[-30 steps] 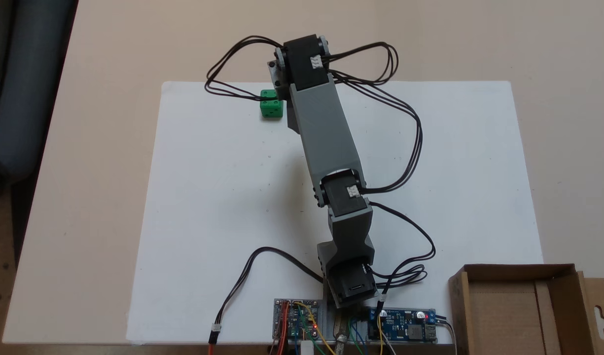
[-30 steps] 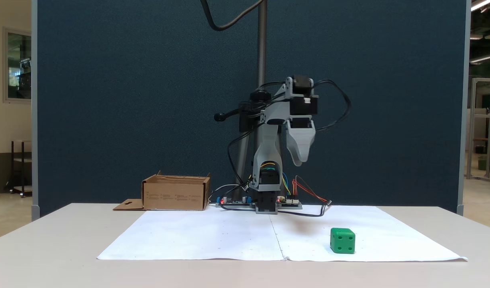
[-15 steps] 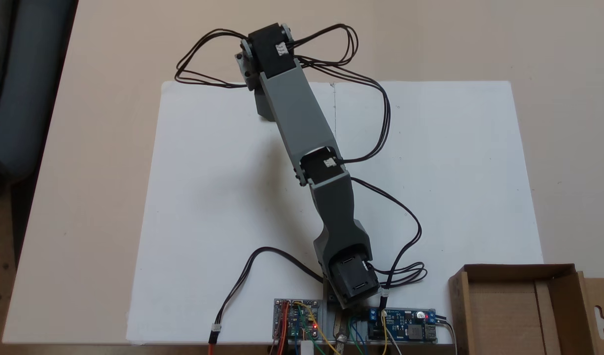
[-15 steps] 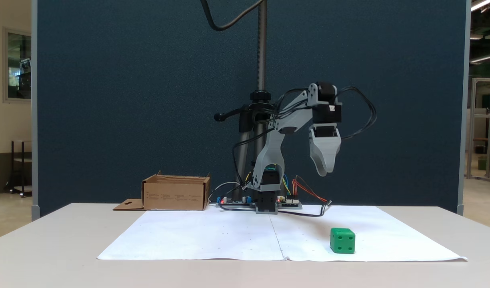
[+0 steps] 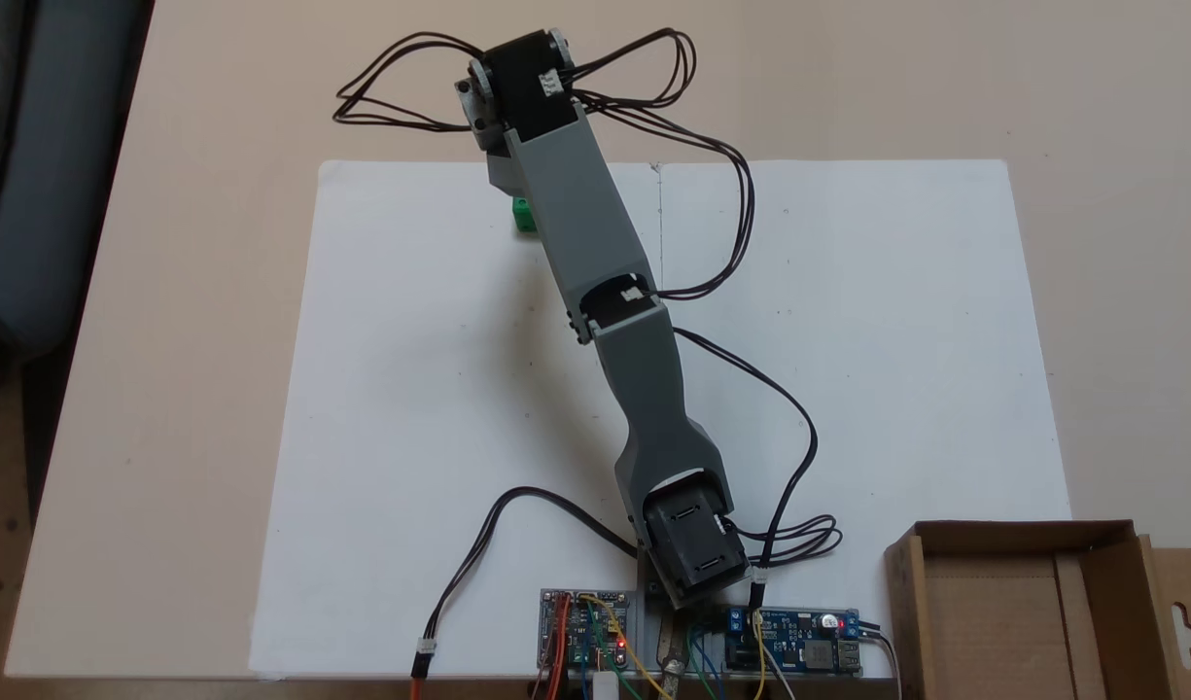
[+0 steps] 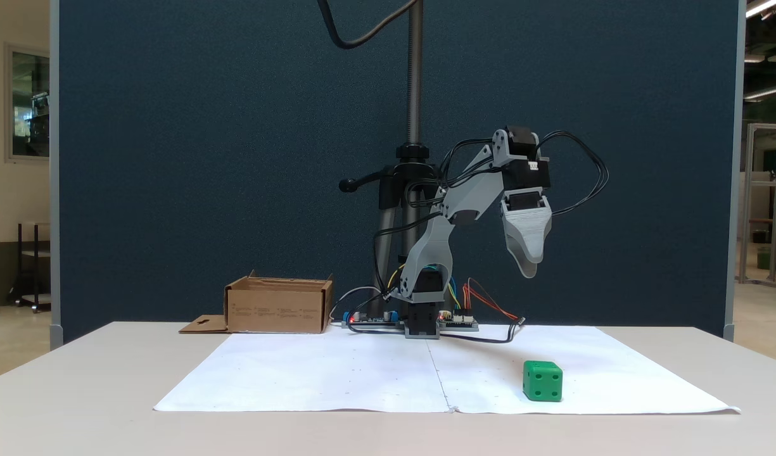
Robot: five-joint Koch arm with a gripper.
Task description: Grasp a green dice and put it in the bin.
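Dice on the paper, gripper high above it

Your green dice [image 6: 543,381] sits on the white paper sheet [image 6: 337,373], mostly hidden under the arm in the view from above [image 5: 523,216]. Your gripper [image 6: 529,271] hangs well above it, pointing down; you cannot tell whether its jaws are apart or together. Your cardboard bin [image 6: 279,308] stands well apart, beside the arm's base and circuit boards [image 5: 585,632].

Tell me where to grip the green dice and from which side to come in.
Grip the green dice across two opposite upright faces, coming straight down from above. It sits flat on the white paper with open space all round, and the gripper hangs high above it, pointing down. Its flat, parallel sides should suit the jaws.
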